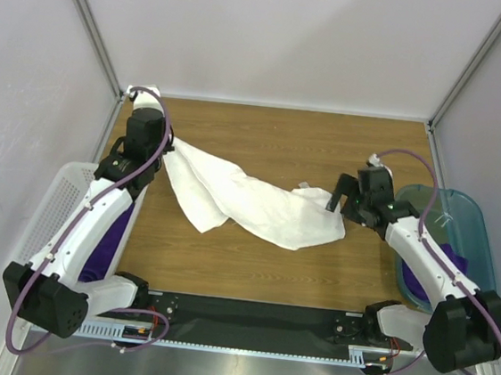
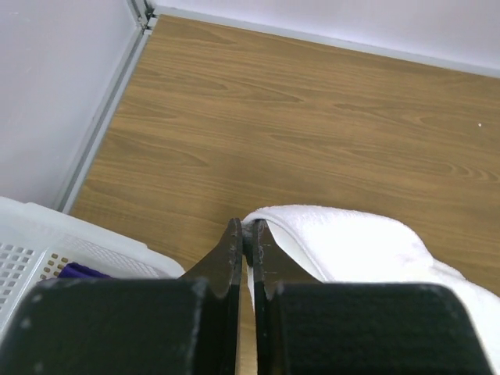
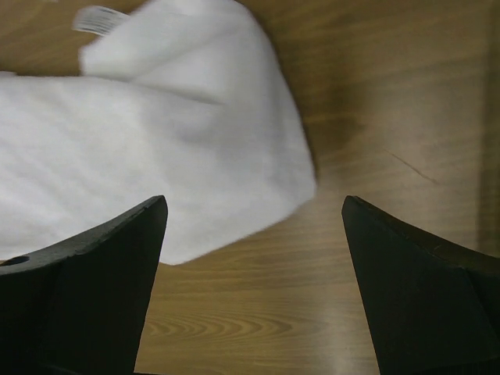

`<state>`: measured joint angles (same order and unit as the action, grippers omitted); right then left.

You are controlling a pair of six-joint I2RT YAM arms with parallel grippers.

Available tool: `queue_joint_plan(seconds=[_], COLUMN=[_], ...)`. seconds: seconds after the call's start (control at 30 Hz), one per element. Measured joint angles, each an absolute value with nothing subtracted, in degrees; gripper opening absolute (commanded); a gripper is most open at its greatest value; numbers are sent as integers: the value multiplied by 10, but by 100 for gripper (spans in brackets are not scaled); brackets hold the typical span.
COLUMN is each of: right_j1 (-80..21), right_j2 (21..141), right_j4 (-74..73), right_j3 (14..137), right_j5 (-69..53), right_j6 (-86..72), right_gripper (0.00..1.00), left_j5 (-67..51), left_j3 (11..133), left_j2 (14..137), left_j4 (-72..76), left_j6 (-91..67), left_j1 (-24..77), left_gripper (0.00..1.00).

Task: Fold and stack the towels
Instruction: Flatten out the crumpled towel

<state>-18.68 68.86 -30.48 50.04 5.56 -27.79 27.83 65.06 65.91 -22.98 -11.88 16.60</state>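
Stretching left to right across the desk (image 1: 282, 142), the white towel (image 1: 249, 203) is being pinched by the left gripper (image 2: 246, 234) while the right gripper (image 3: 254, 207) is hovering, spread wide apart, over its other end.

White towel (image 1: 257, 208) soft matt cloth; table (image 1: 309, 144) smooth wood-grain; basket (image 1: 57, 198) perforated white plastic.

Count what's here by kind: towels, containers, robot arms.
White towel: 1
Purple towel patches, possibly more hidden: 2 (basket patch, bin patch)
Containers: 2 (white basket, teal bin)
Robot arms: 2 (left arm, right arm)
Total: 7
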Motion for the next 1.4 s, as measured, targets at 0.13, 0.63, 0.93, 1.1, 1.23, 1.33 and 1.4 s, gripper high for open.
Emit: queue_joint_plan(seconds=[0.13, 0.63, 0.93, 1.1, 1.23, 1.33, 1.4], right_j1=[-163, -163, -174, -180, -180, -174, -159], right_j2=[680, 757, 792, 799, 795, 767, 734], right_j4=[-301, -207, -167, -161, -206, -270, -304], right_j3=[448, 389, 383, 385, 420, 498, 577], right_j5=[70, 48, 25, 20, 22, 40, 55], right_j6=[-305, -342, -356, -359, -351, -326, -305], right_gripper=[97, 74, 48, 0, 0, 0, 0], left_j5=[279, 264, 262, 257, 253, 253, 253], left_j3=[643, 616, 616, 616, 619, 647, 685], left_j2=[646, 644, 644, 639, 629, 621, 616], left_j4=[-222, -208, -204, -202, -209, -232, -246], left_j6=[-122, -131, -135, -135, -132, -124, -114], left_j1=[160, 160, 161, 160, 161, 161, 161], left_gripper=[0, 0, 0, 0, 0, 0, 0])
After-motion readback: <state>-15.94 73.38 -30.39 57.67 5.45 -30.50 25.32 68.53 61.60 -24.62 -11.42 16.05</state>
